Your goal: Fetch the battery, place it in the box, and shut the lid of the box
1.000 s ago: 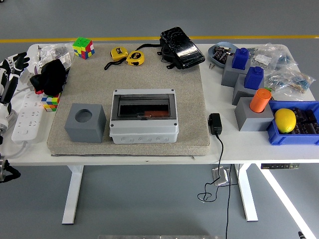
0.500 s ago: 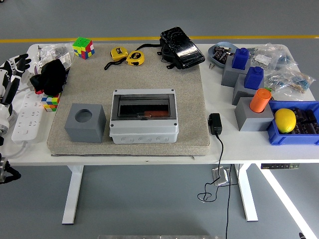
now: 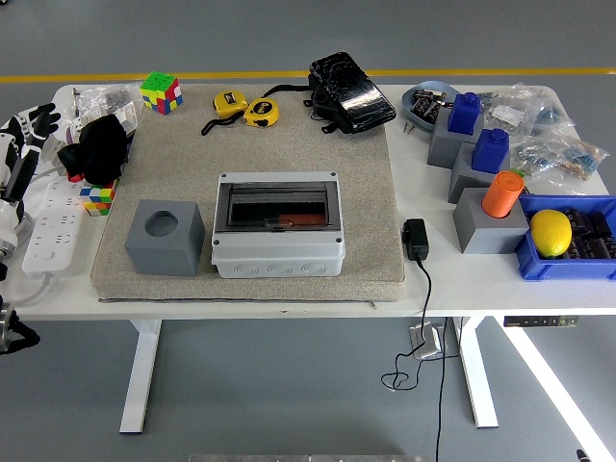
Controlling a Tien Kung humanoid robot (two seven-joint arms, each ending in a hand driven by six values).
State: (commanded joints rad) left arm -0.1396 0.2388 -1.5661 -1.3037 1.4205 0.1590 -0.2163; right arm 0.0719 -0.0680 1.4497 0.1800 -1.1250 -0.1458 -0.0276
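The grey junction box (image 3: pixel 278 238) sits on the beige mat (image 3: pixel 366 173) in the middle of the table. Its dark see-through lid (image 3: pixel 277 207) lies shut, and an orange-red object (image 3: pixel 294 220) shows through it. At the right, an orange cylinder (image 3: pixel 502 193) stands on a grey block, with two blue blocks (image 3: pixel 464 112) behind on other grey stands. My left hand (image 3: pixel 33 124) hovers at the table's far left edge over a white power strip (image 3: pixel 53 223), fingers relaxed and holding nothing. It is far from the box.
A grey cube with a round hole (image 3: pixel 166 237) stands left of the box. Rubik's cubes (image 3: pixel 161 92), yellow tape measures (image 3: pixel 247 109), a black pouch (image 3: pixel 350 92), a black adapter (image 3: pixel 415 239) and a blue bin with a lemon (image 3: pixel 551 232) lie around.
My left hand has stayed still at the left edge. Nothing has moved.
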